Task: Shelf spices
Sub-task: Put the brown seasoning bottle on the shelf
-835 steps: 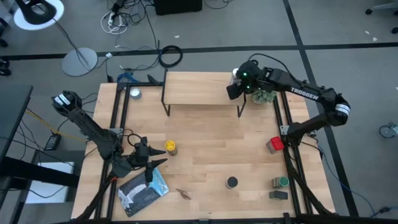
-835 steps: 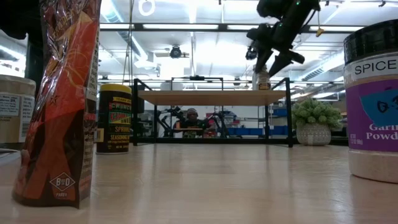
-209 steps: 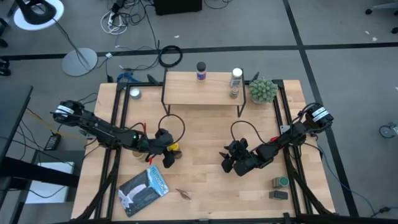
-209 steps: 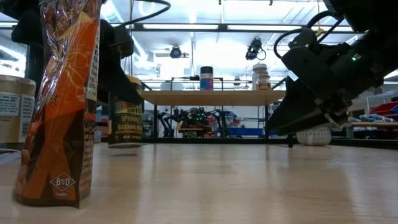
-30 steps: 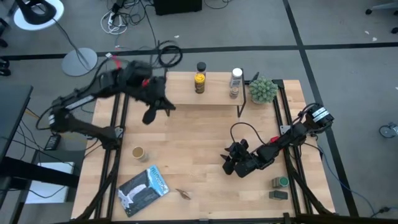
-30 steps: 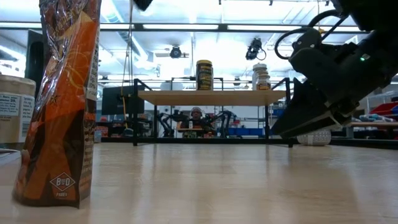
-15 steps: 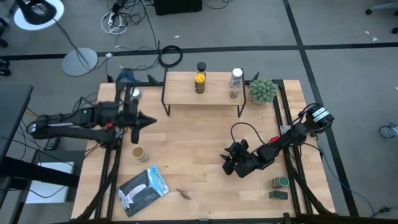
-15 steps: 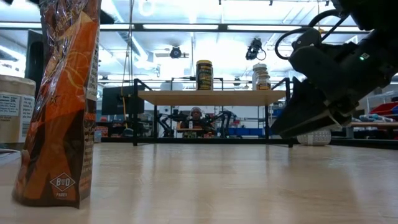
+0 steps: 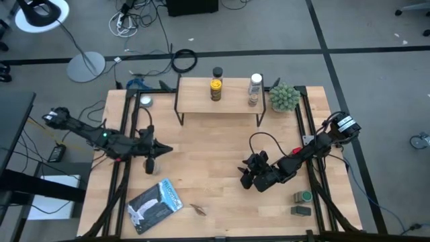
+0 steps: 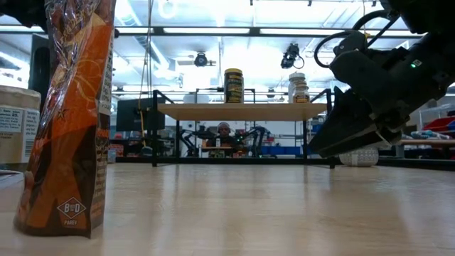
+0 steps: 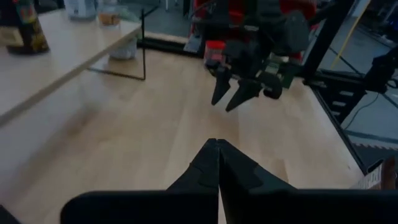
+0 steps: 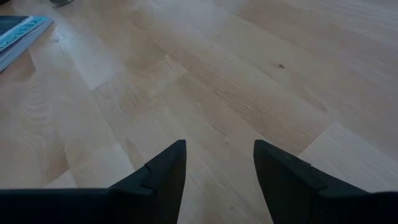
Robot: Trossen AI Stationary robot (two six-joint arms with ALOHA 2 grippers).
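Note:
The shelf [image 9: 218,97] stands at the table's far edge. On its board are the yellow jar [image 9: 216,89], a black-lidded jar [image 9: 216,72] behind it, a white-capped clear bottle [image 9: 254,83] and a small jar [image 9: 252,100]. In the low view the yellow jar [image 10: 233,85] and the bottle [image 10: 297,87] stand upright on the shelf [image 10: 242,111]. My left gripper [image 9: 166,149] is shut, high over the table's left part. The tan-lidded jar is partly hidden under that arm's wrist. My right gripper [image 9: 246,176] is open over bare wood, as the right wrist view [image 12: 219,146] shows.
A green tin [image 9: 306,197] and a dark tin [image 9: 300,210] sit by the near right corner. The blue-white packet [image 9: 156,204] lies near left, and the potted plant [image 9: 283,97] stands right of the shelf. A silver-lidded jar [image 9: 146,101] is far left. An orange bag [image 10: 67,114] fills the low view's left.
My left arm has swung away from the shelf's left end, toward the table's left and near side. Its gripper now points right, over the spot where the tan-lidded jar stands. The yellow jar stays on the shelf.

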